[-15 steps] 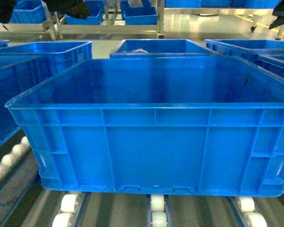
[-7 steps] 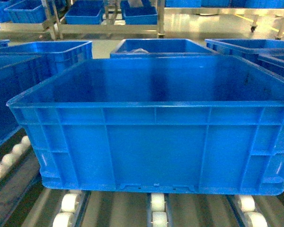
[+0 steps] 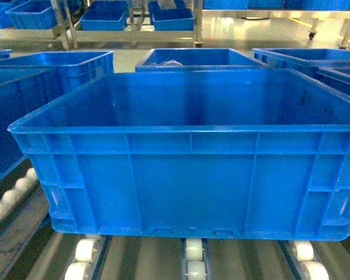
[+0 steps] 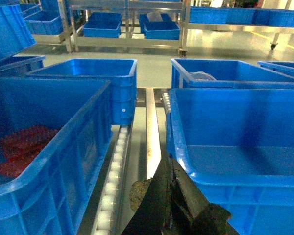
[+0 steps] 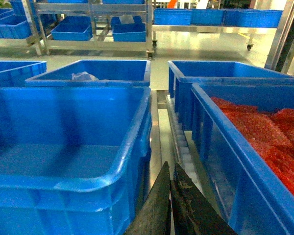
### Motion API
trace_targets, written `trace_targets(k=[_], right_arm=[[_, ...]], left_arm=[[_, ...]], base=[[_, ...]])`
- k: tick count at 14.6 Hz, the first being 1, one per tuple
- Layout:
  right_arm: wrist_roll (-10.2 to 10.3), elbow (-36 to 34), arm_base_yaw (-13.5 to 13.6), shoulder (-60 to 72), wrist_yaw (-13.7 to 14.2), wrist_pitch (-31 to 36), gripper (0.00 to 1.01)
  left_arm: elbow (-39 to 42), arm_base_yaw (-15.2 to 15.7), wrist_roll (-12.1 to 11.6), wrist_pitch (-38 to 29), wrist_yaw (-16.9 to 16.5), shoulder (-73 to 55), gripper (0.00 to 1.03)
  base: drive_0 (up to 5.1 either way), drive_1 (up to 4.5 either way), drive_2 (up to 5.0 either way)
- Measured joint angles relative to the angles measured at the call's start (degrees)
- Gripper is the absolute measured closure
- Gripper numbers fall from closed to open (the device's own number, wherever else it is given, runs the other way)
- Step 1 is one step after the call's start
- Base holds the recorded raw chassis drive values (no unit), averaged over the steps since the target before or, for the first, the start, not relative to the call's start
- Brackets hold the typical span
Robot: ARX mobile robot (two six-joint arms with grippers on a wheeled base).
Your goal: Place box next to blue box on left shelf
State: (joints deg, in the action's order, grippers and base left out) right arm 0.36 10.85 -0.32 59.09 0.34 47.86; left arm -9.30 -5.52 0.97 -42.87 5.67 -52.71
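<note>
The box (image 3: 186, 175), a large empty bright-blue crate, rests on the white rollers of the left shelf (image 3: 193, 251) and fills the head view. Another blue box (image 3: 11, 111) stands just to its left, a narrow gap apart. In the left wrist view that neighbour (image 4: 39, 156) holds red material, and my left gripper (image 4: 167, 161) hangs shut and empty over the gap, near the box's (image 4: 235, 161) left front corner. My right gripper (image 5: 169, 169) is shut and empty beside the box's (image 5: 63, 147) right wall. Neither gripper shows in the head view.
A crate (image 5: 255, 147) full of red material sits to the right across a roller rail (image 5: 183, 147). More blue crates (image 3: 192, 58) stand behind on the rack. Metal racks with crates (image 3: 105, 17) line the far side of a bare floor.
Dark shapes at the top corners of the head view a second ago have left the frame. The box has stayed in place on the rollers.
</note>
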Motion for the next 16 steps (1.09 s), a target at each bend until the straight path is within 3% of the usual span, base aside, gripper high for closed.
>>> trace_targets(k=[1,3,4,6,7,16], right_arm=[[0.0,-1.6,0.0,-2.2,-0.3,-1.0,1.00],[0.0,-4.2,0.1,-7.3,-0.3,-3.4,1.00],[0.0,-5.2,0.0,-9.9,-0.3,-5.0,1.00],[0.0,-7.1,0.3,-15.4,-0.3,-8.7,1.00],[0.0,-9.0,0.3,-15.5,-0.3,-5.0,1.00],[0.0,-10.1,0.3,-38.3,-0.3,-27.1,1.00]], left_arm=[[1.4,0.6,0.0,1.1,-0.7,2.5,1.01],[3.7,5.3,0.0,4.0,-5.2,7.4,1.01],[4.5,5.8,0.0,5.4,-5.0,9.8,1.01],[6.0,5.5,0.0,8.8,-5.7,14.5,1.01],[7.2,5.5,0.0,7.7,-5.6,15.9,1.01],[8.4,5.5,0.0,25.4,-5.7,35.1,1.01]], base=[[0.0,0.00,0.0],[0.0,0.00,0.0],[0.0,0.00,0.0],[0.0,0.00,0.0],[0.0,0.00,0.0],[0.0,0.00,0.0]])
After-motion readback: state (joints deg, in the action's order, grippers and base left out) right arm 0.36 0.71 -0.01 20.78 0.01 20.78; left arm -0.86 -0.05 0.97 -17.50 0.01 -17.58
